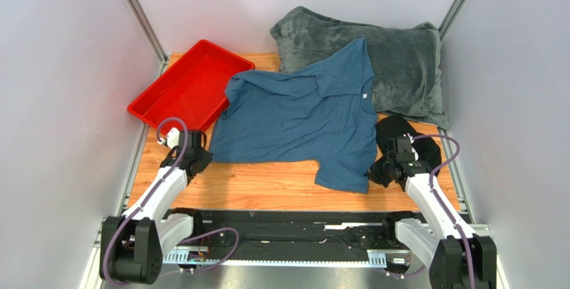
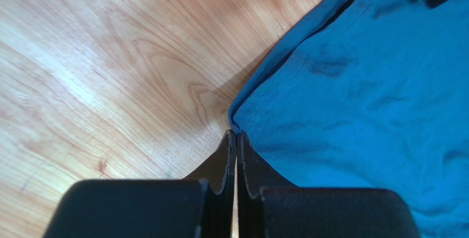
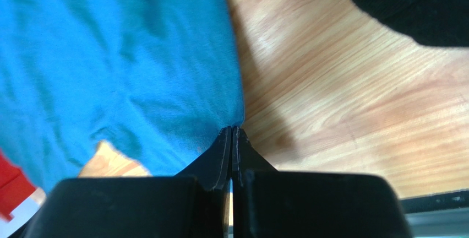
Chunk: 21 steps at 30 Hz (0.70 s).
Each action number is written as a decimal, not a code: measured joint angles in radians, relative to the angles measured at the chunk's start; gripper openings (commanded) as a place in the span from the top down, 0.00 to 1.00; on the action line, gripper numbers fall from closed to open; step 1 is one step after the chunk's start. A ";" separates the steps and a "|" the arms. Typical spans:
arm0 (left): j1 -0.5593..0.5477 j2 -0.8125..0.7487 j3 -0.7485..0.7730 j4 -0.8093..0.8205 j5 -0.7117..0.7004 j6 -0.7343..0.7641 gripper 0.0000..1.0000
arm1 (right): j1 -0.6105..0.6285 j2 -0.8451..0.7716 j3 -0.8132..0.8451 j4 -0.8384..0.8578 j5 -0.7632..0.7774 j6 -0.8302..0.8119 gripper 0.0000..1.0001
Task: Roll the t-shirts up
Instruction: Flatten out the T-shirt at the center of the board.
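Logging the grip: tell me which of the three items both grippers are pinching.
The teal-blue t-shirt, spread mid-table: left gripper and right gripper are shut on its opposite edges. The grey pillow and black cap are not gripped.

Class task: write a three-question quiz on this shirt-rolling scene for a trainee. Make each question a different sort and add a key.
1. True or false: the fingers of the left gripper and the right gripper stand wide open.
2. Where on the table is the red tray? A: far left. B: far right. C: near middle.
3. Fill in: the far end of the t-shirt lies on the grey ____.
Key: 1 false, both are shut on the t-shirt's near edge. 2 A. 3 pillow.
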<state>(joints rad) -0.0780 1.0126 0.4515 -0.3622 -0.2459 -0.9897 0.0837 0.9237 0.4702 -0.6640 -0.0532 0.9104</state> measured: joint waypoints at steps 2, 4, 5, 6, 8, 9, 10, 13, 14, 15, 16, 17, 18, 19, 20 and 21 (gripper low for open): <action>0.000 -0.041 0.000 -0.020 -0.019 0.000 1.00 | 0.000 -0.040 0.020 -0.031 -0.006 -0.003 1.00; 0.000 -0.079 0.000 -0.040 -0.041 -0.001 1.00 | 0.000 -0.097 0.037 -0.065 -0.016 -0.003 1.00; 0.000 -0.099 0.000 -0.054 -0.053 -0.002 1.00 | 0.000 -0.124 0.044 -0.082 -0.022 -0.003 1.00; 0.000 -0.114 0.000 -0.067 -0.061 -0.003 1.00 | 0.000 -0.147 0.049 -0.097 -0.028 -0.003 1.00; 0.000 -0.141 0.000 -0.099 -0.080 -0.005 1.00 | 0.000 -0.202 0.053 -0.142 -0.040 -0.002 1.00; 0.000 -0.154 0.000 -0.117 -0.089 -0.006 1.00 | 0.000 -0.232 0.053 -0.169 -0.047 -0.002 1.00; 0.000 -0.167 0.000 -0.134 -0.097 -0.008 1.00 | 0.000 -0.263 0.054 -0.202 -0.052 -0.002 1.00; 0.000 -0.198 0.000 -0.172 -0.110 -0.008 1.00 | 0.000 -0.347 0.055 -0.276 -0.059 0.002 1.00; 0.000 -0.206 0.000 -0.182 -0.114 -0.008 1.00 | 0.000 -0.375 0.058 -0.304 -0.061 0.003 1.00; 0.000 -0.216 0.000 -0.196 -0.117 -0.008 1.00 | 0.000 -0.398 0.066 -0.329 -0.061 0.006 1.00; 0.000 -0.230 0.000 -0.210 -0.120 -0.008 1.00 | 0.000 -0.418 0.076 -0.352 -0.061 0.007 1.00; 0.000 -0.241 0.000 -0.220 -0.120 -0.008 1.00 | 0.000 -0.431 0.090 -0.373 -0.060 0.008 1.00; 0.000 -0.256 0.000 -0.232 -0.119 -0.008 1.00 | 0.000 -0.437 0.105 -0.390 -0.058 0.009 1.00; 0.000 -0.275 0.000 -0.244 -0.119 -0.008 1.00 | 0.000 -0.441 0.126 -0.405 -0.053 0.009 1.00; 0.000 -0.292 0.000 -0.256 -0.117 -0.008 1.00 | 0.000 -0.441 0.142 -0.414 -0.052 0.009 1.00; 0.000 -0.319 0.000 -0.267 -0.114 -0.008 1.00 | 0.000 -0.441 0.167 -0.425 -0.048 0.009 1.00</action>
<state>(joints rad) -0.0780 0.6933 0.4515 -0.6292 -0.3599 -0.9977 0.0837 0.4831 0.6369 -1.0889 -0.1009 0.9195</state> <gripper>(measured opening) 0.008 0.010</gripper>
